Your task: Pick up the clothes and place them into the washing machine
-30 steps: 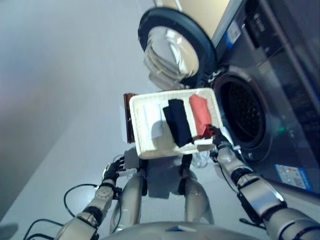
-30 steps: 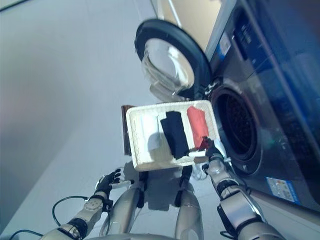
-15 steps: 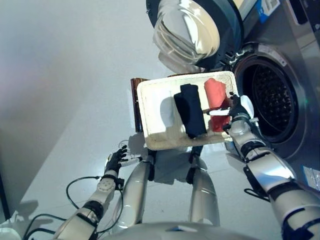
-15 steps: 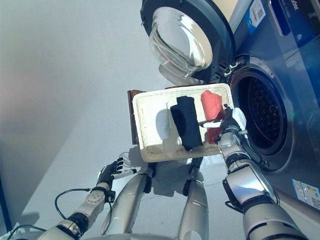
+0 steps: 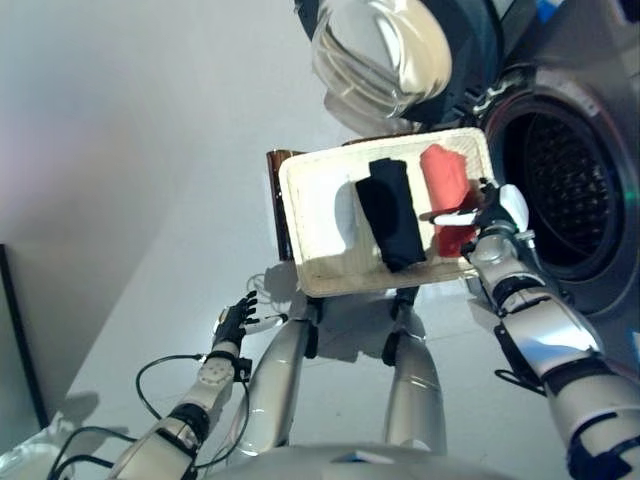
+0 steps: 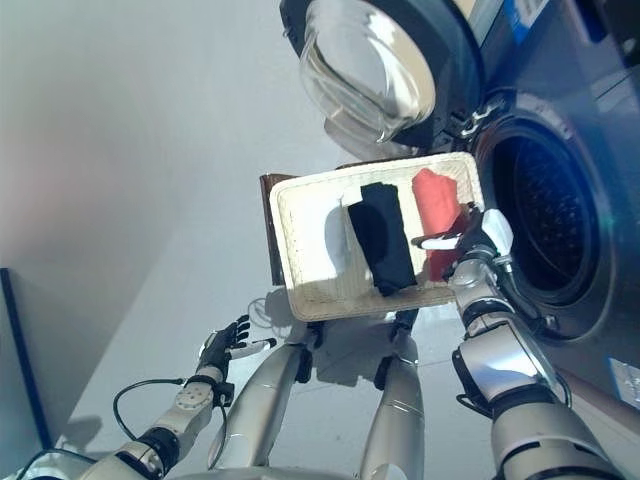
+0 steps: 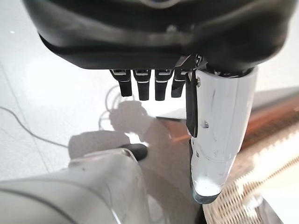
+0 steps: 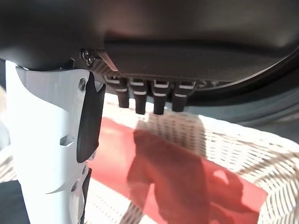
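**A:** Since print comes first: is there any writing to go by?

**B:** A blue sticker shows on the washing machine [image 6: 560,130] above its drum opening, too small to make out. I leave it at that.

**A:** Then the containers, taking the white wicker basket [image 5: 310,215] as the landmark.

**B:** Well to the left of the basket and lower, the left hand [image 5: 231,322] hangs over the pale floor [image 5: 120,200], fingers straight and loose, holding nothing. Inside the basket, the left part holds a white garment. At its middle lies a folded black garment [image 5: 391,226]. Just right of that lies a red garment [image 5: 446,180], running toward the basket's right edge.

**A:** And the right hand?

**B:** The right hand [image 5: 487,215] is at the basket's right edge, over the near end of the red garment. Its own wrist view shows the fingers [image 8: 154,100] reaching out straight above the red cloth, thumb apart, nothing clasped.

**A:** The machine itself?

**B:** Right of the basket the dark drum stands open. Its round glass door [image 5: 385,50] is swung wide, beyond the basket.
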### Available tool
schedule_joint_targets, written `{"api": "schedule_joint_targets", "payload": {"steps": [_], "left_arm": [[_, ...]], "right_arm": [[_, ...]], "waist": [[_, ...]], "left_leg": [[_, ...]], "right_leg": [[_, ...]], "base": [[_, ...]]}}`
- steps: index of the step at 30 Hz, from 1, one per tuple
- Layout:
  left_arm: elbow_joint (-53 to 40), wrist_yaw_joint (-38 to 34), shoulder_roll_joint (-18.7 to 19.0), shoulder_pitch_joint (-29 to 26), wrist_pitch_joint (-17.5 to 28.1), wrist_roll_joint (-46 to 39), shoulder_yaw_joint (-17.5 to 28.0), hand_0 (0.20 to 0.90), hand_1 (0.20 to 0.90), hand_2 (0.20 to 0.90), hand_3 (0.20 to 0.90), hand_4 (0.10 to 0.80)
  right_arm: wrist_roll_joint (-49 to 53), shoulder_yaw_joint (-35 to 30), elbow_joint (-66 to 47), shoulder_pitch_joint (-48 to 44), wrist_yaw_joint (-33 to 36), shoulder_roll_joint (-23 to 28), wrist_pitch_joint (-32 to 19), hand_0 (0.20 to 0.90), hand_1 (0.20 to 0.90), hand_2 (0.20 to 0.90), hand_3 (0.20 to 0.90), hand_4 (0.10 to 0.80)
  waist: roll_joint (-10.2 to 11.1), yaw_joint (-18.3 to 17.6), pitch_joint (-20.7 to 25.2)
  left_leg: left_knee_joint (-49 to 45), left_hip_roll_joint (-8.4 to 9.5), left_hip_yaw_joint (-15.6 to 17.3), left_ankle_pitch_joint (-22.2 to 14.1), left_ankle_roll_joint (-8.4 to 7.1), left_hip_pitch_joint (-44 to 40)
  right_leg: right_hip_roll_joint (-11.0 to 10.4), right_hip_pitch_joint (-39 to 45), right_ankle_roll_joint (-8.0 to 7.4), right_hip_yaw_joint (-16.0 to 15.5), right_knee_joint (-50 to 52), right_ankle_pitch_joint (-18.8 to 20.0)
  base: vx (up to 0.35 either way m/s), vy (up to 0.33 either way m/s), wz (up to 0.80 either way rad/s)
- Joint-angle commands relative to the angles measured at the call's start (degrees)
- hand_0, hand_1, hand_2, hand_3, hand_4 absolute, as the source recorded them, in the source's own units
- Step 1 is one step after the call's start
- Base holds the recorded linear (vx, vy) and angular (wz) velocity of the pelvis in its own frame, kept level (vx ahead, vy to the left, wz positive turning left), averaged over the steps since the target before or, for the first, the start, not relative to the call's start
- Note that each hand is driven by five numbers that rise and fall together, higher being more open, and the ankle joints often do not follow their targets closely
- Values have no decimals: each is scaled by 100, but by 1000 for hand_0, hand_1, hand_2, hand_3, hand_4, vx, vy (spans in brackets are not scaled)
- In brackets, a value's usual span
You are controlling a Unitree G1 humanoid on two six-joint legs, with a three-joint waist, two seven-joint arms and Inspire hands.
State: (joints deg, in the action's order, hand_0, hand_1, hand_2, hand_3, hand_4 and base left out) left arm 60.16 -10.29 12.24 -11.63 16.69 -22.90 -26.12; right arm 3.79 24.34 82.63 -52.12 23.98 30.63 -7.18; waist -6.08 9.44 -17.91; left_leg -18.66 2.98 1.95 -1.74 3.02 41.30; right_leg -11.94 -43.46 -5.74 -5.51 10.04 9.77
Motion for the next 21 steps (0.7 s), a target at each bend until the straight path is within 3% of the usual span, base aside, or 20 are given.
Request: {"api": "schedule_joint_targets", "payload": {"steps": [1, 21], "left_arm": [[-309, -221, 189, 165, 257, -109, -67, 900, 900, 900, 900, 800], [-984, -403, 312, 35, 438, -424, -178, 900, 900, 900, 900, 800]], "right_arm": [[30, 318, 24, -644, 418, 555, -89, 900, 900, 900, 900, 800], [-426, 971, 48, -1173, 610, 542, 34, 900, 900, 900, 900, 800]], "waist": [[-159, 99, -57], [-352, 185, -328]], "left_leg": [[-49, 100, -545, -183, -374, 266], [-465, 127, -571, -145, -475, 1466]], "right_leg": [[222, 264, 122, -92, 768, -1069], [49, -868, 172, -151, 1326, -1187]], "base": [[96, -19, -1], [1, 3, 9]]}}
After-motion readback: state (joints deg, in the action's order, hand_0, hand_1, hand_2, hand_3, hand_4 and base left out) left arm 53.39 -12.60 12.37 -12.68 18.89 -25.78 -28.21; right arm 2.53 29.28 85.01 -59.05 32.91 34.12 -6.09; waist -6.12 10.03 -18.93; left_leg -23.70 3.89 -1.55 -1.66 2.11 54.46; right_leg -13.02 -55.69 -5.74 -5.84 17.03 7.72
